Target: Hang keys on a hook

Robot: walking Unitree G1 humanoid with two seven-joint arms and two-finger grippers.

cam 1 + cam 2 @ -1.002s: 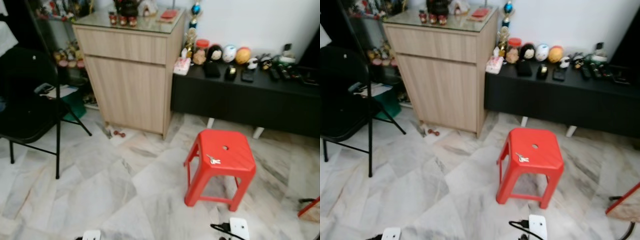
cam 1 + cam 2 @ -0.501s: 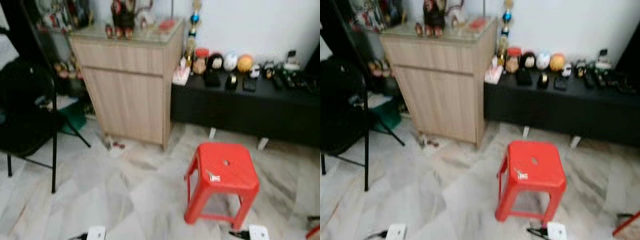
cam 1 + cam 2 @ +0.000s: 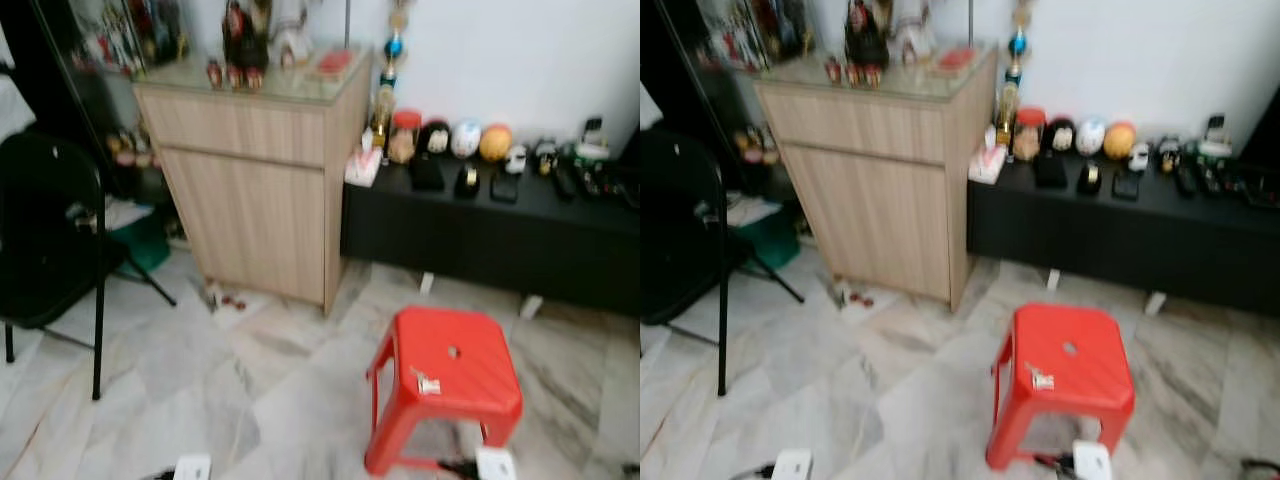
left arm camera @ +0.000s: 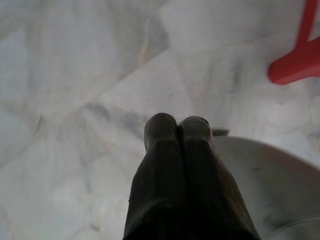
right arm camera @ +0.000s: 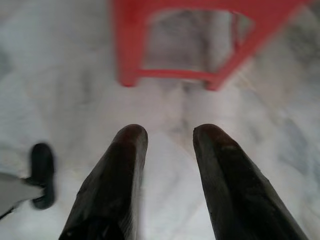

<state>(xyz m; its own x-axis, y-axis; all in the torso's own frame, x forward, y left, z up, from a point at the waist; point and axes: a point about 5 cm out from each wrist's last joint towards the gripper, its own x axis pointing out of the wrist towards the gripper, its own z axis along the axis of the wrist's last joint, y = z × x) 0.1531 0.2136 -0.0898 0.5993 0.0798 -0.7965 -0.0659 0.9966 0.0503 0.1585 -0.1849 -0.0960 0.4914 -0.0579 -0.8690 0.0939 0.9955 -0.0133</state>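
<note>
Camera's tipping up as the robot is walking in; the keys (image 3: 427,381) are lying on the red stool (image 3: 447,395). Looks like the approach step. Right gripper (image 5: 169,145) is hanging spread open over the floor, left gripper (image 4: 177,131) pinched closed. Next: getting close, reaching down.

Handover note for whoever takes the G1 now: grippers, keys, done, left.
Left gripper: fingers pressed shut, empty, hanging over the pale marble floor.
Right gripper: fingers apart, empty, low above the floor, pointing toward the red plastic stool.
Small silver keys: lying on the stool's seat, near its left edge beside the round centre hole.
Done: nothing grasped; the stool stands a short way ahead of the robot.
Left: close in, pick the keys off the seat, find a hook (I can't make one out in these views) and hang them. Head views are slightly blurred.
</note>
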